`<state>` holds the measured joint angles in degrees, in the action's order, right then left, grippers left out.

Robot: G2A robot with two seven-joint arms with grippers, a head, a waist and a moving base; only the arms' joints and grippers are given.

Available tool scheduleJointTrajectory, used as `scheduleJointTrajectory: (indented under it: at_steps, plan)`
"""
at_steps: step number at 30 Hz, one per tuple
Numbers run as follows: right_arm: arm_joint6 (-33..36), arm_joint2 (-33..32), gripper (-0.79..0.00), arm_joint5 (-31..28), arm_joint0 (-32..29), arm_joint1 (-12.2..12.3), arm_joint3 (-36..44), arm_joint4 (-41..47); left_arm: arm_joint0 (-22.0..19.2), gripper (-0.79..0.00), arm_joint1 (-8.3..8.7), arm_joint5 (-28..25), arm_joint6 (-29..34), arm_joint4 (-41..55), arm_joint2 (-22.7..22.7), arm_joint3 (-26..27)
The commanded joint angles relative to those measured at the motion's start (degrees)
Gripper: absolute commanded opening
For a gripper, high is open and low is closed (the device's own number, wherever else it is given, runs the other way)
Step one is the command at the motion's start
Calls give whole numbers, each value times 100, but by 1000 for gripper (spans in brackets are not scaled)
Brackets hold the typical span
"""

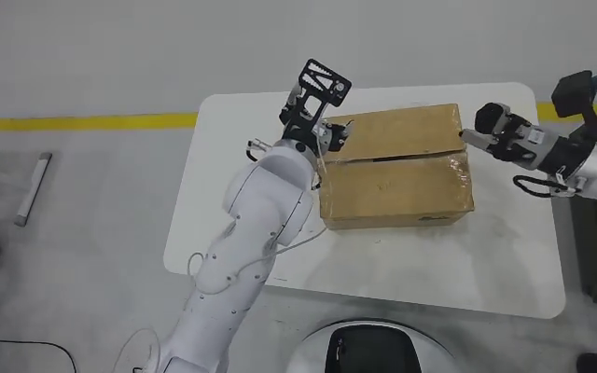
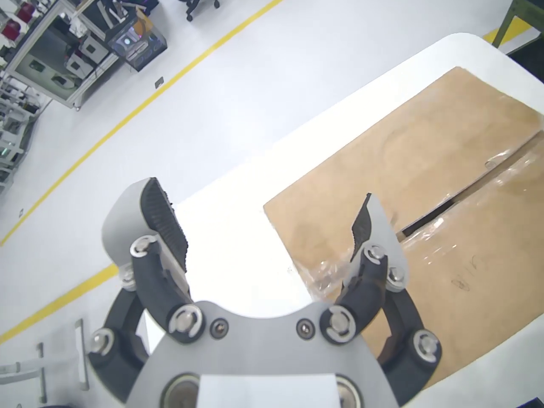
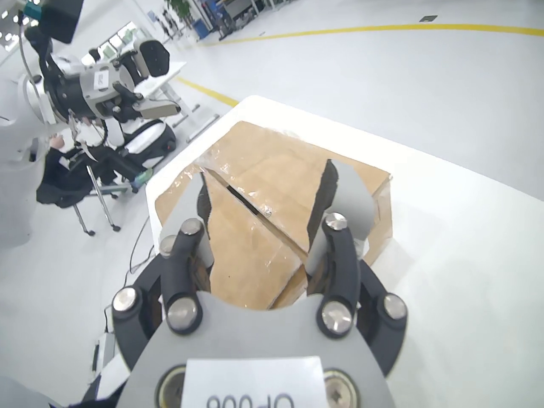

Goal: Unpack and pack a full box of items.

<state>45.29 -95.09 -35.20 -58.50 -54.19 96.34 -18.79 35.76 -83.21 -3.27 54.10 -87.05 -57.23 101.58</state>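
On the table (image 1: 504, 270), cardboard box (image 1: 396, 186) nearly closed, contents hidden inside.

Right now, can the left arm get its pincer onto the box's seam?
Likely yes: the left pincer is open at the box's end, with nothing between it and the seam; the right pincer is at the far end.

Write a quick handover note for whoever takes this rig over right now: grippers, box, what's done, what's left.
Left gripper: open, holding nothing, at one end of the cardboard box.
Right gripper: open, holding nothing, at the opposite end.
Box sits on the white table, flaps down, seam slightly gapped.
Done: nothing unpacked yet.
Left: open the flaps, unpack, repack.
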Motion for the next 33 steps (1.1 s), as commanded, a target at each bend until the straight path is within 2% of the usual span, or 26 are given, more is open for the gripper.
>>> scheduleJointTrajectory:
  at_steps: [1, 2, 3, 5, 7, 8, 9, 11, 12, 15, 16, 19, 20, 22, 24, 26, 28, 29, 33]
  plan:
    - [28, 360, -114, -81, 361, -11, -133, -357, 103, 0, 16, -15, 157, -56, -104, 85]
    - [5, 539, -172, -103, 530, -23, -217, -493, 139, 0, 21, -26, 225, -71, -144, 120]
    - [14, 724, -163, -109, 699, -37, -318, -591, 176, 0, 21, -9, 276, -26, -192, 153]
    - [-36, 1016, -219, -10, 1079, -69, -623, -706, 213, 0, 31, -53, 344, -85, -268, 198]
    - [-28, 1272, -185, 252, 1460, -112, -1033, -564, 257, 0, 38, -89, 361, -127, -333, 238]
    - [-58, 1353, -65, 444, 1654, -139, -1298, -340, 277, 0, 43, -109, 369, -156, -370, 254]
    - [-18, 1439, 0, 586, 1847, -160, -1527, -178, 298, 0, 47, -134, 382, -188, -397, 269]
    - [-24, 1561, 0, 767, 2239, -191, -1958, -120, 341, 0, 55, -166, 405, -240, -457, 288]
    - [10, 1661, -25, 757, 2408, -217, -2173, 52, 362, 0, 58, -178, 413, -265, -486, 299]
    - [381, 1979, 0, 871, 2944, -303, -2920, 630, 412, 0, 65, -212, 438, -281, -578, 298]
    - [437, 2076, -28, 910, 3133, -327, -3148, 629, 418, 0, 66, -219, 439, -295, -609, 291]
    - [870, 2434, 0, 871, 3618, -437, -3735, 1086, 418, 0, 68, -242, 414, -306, -685, 255]
    - [891, 2535, 0, 819, 3793, -456, -3905, 930, 415, 0, 67, -248, 404, -305, -703, 237]
    - [1065, 2775, -52, 549, 4027, -525, -4146, 995, 408, 0, 65, -266, 391, -321, -722, 197]
    - [1322, 2979, -62, 70, 4252, -571, -4331, 986, 400, 0, 62, -274, 373, -343, -732, 168]
    - [1441, 3181, -259, -287, 4449, -601, -4548, 678, 393, 0, 57, -259, 359, -347, -751, 135]
    - [1470, 3360, -348, -696, 4570, -647, -4714, 619, 384, 0, 52, -242, 328, -351, -764, 103]
    - [1514, 3445, -376, -864, 4624, -667, -4781, 605, 378, 0, 49, -244, 318, -353, -766, 89]
    - [1242, 3844, -394, -1136, 4756, -701, -4924, 188, 358, 0, 40, -250, 277, -367, -778, 38]
